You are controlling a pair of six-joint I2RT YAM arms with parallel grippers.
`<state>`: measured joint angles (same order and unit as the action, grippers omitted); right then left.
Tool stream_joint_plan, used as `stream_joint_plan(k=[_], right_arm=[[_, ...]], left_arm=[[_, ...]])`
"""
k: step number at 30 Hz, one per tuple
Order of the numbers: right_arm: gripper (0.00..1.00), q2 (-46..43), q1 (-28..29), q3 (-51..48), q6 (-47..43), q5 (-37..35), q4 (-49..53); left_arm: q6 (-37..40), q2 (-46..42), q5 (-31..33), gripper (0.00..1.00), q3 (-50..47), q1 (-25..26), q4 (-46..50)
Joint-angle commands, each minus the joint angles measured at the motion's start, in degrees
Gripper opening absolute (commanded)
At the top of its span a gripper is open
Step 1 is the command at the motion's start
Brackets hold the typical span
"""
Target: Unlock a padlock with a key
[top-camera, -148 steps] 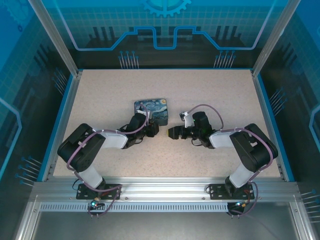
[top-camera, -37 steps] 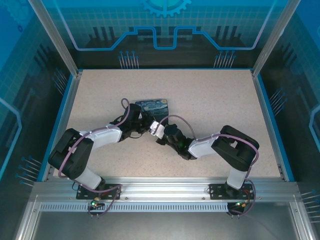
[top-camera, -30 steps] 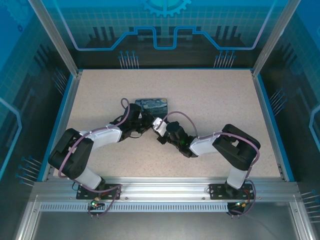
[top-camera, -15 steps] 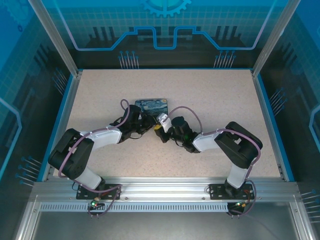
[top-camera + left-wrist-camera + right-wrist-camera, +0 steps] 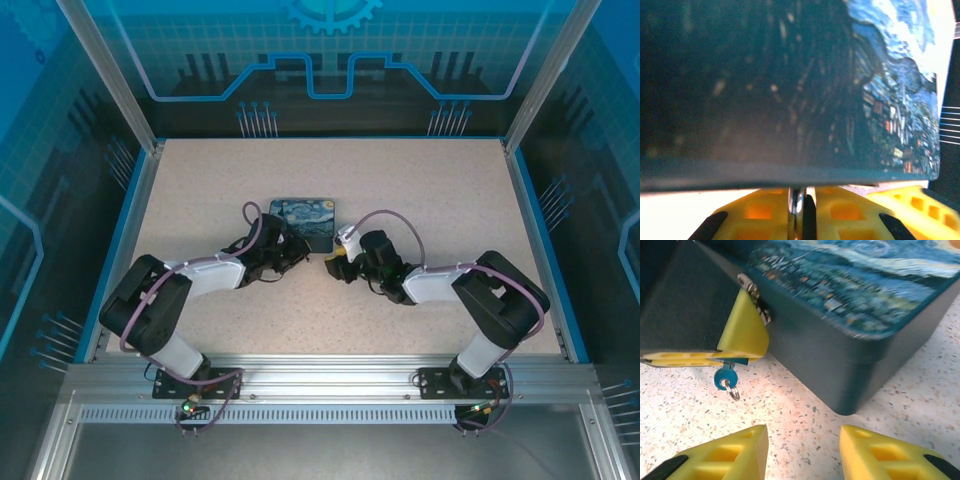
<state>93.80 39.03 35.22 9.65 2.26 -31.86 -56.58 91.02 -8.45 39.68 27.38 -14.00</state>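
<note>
My left gripper (image 5: 802, 202) is shut on a thin metal and dark piece, apparently the padlock (image 5: 796, 212), pressed close against the side of the starry-night box (image 5: 790, 90). In the right wrist view, the left gripper's yellow fingers (image 5: 742, 332) sit by the box's metal hasp (image 5: 754, 296). The key (image 5: 724, 378), with a blue head and a small ring, hangs out beneath them. My right gripper (image 5: 805, 460) is open over bare table just short of the box corner, nothing between its fingers. In the top view, both grippers (image 5: 293, 252) (image 5: 333, 262) meet at the box's near edge.
The painted box (image 5: 305, 215) lies mid-table. Speckled tabletop (image 5: 440, 190) spreads around it, bounded by a blue rim and glass walls. Both arms' cables loop above their wrists.
The right arm has swung back to the right, its gripper drawing away from the left gripper's fingers and now open. The left arm has barely moved.
</note>
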Motion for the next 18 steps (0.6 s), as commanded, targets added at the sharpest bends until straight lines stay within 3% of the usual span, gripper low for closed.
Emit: stream_joint_plan(k=[1, 6, 18], right_arm=[[0.43, -1.09, -0.81, 0.45, 2.12, -0.41, 4.66], [0.43, -0.75, -1.11, 1.02, 3.33, -1.70, 6.46], [0.45, -0.98, -2.07, 2.00, 4.24, -2.01, 10.35]], left_arm=[[1.65, 2.22, 1.85, 0.00, -1.25, 0.47, -1.61], [1.03, 5.00, 1.86, 0.00, -1.72, 0.72, -3.47], [3.66, 2.06, 3.82, 0.40, -1.48, 1.70, 0.94]])
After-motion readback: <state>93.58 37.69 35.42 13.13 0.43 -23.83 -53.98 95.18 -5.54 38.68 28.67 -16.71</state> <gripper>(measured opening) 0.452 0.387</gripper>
